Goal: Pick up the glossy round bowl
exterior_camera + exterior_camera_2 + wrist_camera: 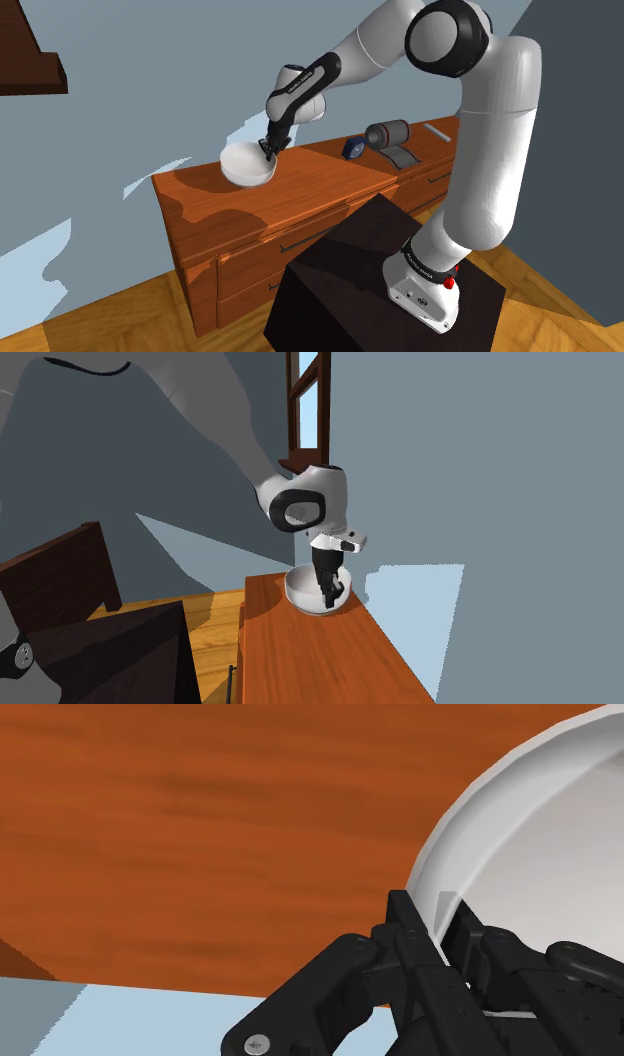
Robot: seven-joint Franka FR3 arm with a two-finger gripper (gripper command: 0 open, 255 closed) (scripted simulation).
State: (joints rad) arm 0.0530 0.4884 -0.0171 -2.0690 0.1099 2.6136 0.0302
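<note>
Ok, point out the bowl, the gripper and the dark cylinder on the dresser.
white bowl (240,168), shoulder view, middle of its white body.
gripper (268,153), shoulder view, between its fingertips at the bowl's rim.
dark cylinder (388,133), shoulder view, on its rounded side.

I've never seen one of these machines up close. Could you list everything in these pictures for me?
bowl: one, white, at the dresser's end toward the shoulder view's left.
dresser: one, reddish-brown wood with drawers, against the blue-grey wall.
cylinder: one, dark grey, lying on the dresser toward the shoulder view's right.
small object: one, blue and dark, beside the cylinder; I cannot tell what it is.
flat strip: one, pale grey, past the cylinder.
window frame: one, dark wood, above the bowl.
stand: one, black box, on the wooden floor before the dresser.
arm: one, white with dark joints.
gripper: one, black, shut on the bowl's rim.
</note>
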